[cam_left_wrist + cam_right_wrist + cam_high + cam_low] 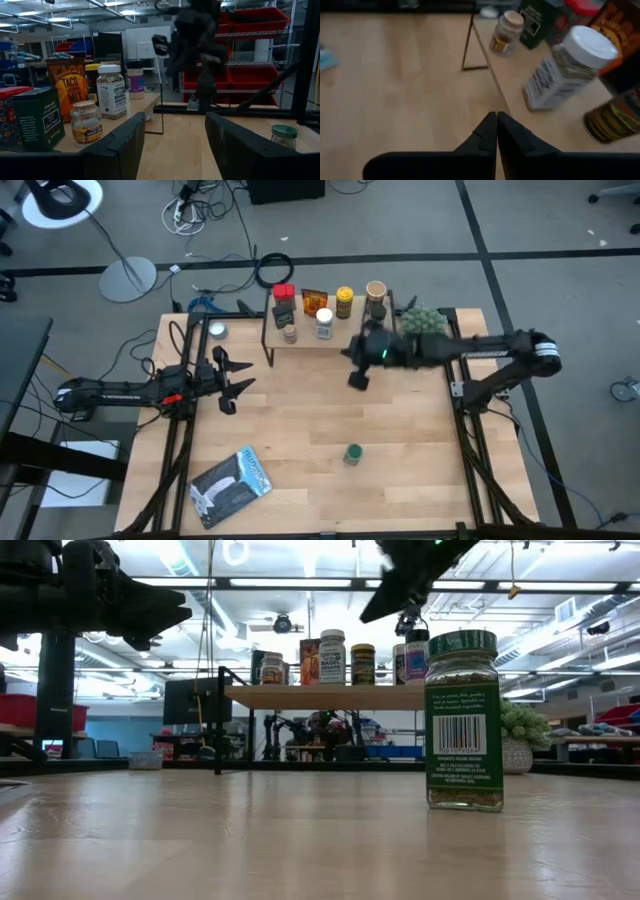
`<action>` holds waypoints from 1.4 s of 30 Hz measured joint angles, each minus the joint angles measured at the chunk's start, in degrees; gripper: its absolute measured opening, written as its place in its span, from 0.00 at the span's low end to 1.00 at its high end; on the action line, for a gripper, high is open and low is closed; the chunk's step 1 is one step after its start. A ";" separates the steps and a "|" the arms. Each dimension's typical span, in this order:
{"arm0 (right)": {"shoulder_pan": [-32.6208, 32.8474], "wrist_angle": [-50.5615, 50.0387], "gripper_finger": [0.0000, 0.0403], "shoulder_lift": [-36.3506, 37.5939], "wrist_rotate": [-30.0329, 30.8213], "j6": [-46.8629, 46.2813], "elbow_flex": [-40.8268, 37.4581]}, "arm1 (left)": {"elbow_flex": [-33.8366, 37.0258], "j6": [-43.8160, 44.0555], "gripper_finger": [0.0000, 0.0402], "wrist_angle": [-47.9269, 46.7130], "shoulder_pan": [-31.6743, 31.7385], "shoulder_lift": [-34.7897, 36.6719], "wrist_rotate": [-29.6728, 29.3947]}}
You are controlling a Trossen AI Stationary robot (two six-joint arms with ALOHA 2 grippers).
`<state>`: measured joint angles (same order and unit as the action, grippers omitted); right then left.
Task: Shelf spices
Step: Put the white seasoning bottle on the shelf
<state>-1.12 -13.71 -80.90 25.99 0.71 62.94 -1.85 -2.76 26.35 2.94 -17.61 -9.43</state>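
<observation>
empty right pincer (496,131) beside shelf (555,120)

Looks like a robotics lab or workshop. Grey floor (420,220) strewn with loose cables (205,205), a lamp stand (127,277) beside the wooden table (300,440). Beyond it, red storage bins (250,22) on wire racks, a monitor (190,700), ceiling strip lights (300,585), exposed ducts overhead.
</observation>
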 joint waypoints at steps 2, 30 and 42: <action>2.06 8.56 0.02 -2.51 5.54 -0.09 -3.15 | 0.00 0.01 0.53 0.02 0.01 0.02 0.00; -2.91 39.92 0.00 -20.61 20.90 6.86 -6.65 | 0.00 0.02 0.53 1.27 0.02 0.02 0.00; -4.98 39.67 0.00 -20.61 20.89 6.91 -6.65 | -0.01 0.00 0.53 1.28 0.01 0.01 -0.01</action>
<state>-6.10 25.96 -101.51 46.88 7.62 56.29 -1.85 -2.76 27.62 2.95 -17.60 -9.44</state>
